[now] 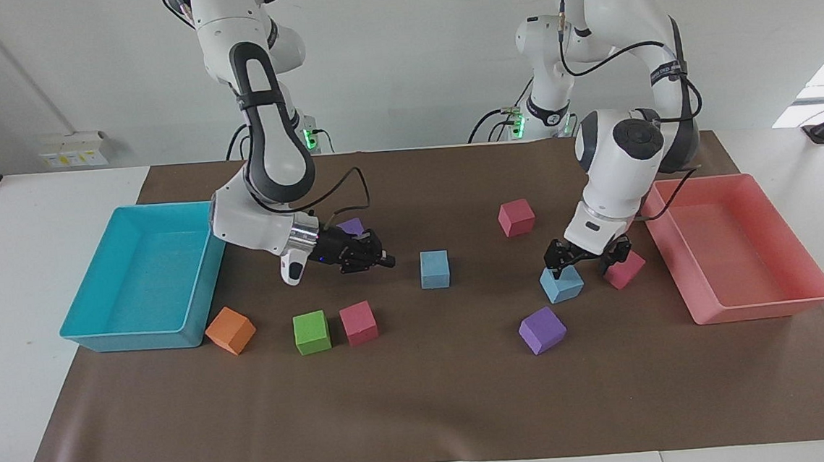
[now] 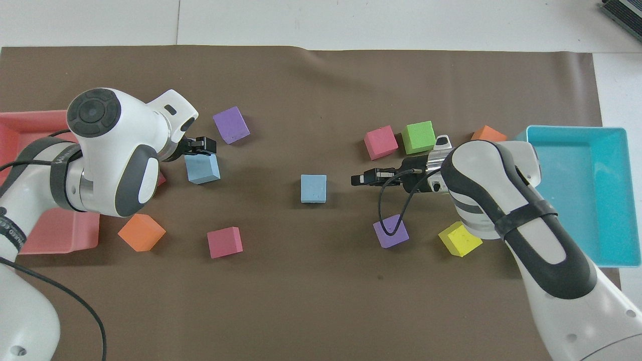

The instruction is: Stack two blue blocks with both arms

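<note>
One blue block (image 1: 434,269) (image 2: 314,188) sits near the middle of the mat. The other blue block (image 1: 561,284) (image 2: 202,168) lies toward the left arm's end, beside a pink cube (image 1: 625,268). My left gripper (image 1: 586,256) (image 2: 200,146) hangs open low over this second block and the pink cube, one finger just above the block's top edge, holding nothing. My right gripper (image 1: 387,262) (image 2: 357,179) is shut and empty, low over the mat between a purple cube (image 1: 351,226) and the middle blue block.
A turquoise tray (image 1: 133,339) stands at the right arm's end and a pink tray (image 1: 758,304) at the left arm's end. Scattered cubes: purple (image 1: 542,329), pink (image 1: 516,217), green (image 1: 312,332), pink (image 1: 358,322), orange (image 1: 230,330), yellow (image 2: 460,238), orange (image 2: 141,232).
</note>
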You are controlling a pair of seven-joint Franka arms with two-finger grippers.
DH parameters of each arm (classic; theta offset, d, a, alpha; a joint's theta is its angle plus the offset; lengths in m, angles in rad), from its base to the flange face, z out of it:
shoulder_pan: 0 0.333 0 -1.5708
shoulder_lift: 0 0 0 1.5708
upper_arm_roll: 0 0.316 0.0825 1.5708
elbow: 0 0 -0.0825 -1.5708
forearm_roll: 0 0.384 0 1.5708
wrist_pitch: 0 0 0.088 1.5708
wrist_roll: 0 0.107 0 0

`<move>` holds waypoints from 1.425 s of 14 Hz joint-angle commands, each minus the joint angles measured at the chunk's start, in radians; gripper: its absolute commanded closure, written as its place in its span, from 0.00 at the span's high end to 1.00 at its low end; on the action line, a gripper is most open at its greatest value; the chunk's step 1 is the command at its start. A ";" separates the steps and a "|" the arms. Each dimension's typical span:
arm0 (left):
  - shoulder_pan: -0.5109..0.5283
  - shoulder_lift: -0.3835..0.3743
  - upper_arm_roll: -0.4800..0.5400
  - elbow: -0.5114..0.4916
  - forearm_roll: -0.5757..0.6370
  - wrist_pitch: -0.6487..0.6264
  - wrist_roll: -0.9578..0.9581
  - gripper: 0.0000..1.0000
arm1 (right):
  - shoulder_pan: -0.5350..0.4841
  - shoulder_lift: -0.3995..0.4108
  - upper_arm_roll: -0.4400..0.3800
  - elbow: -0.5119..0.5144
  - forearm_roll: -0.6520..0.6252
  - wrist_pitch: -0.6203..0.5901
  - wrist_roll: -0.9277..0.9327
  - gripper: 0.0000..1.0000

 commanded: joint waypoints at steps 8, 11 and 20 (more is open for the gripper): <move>-0.037 0.013 0.009 -0.076 -0.008 0.094 -0.049 1.00 | 0.014 0.032 0.003 -0.049 0.100 -0.004 -0.015 0.00; -0.039 0.004 0.009 -0.100 -0.008 0.091 -0.046 1.00 | 0.013 0.052 0.003 -0.049 0.111 -0.005 -0.023 0.00; -0.037 0.011 0.007 -0.105 -0.008 0.095 -0.080 1.00 | 0.039 0.059 0.003 -0.049 0.158 0.005 -0.022 0.00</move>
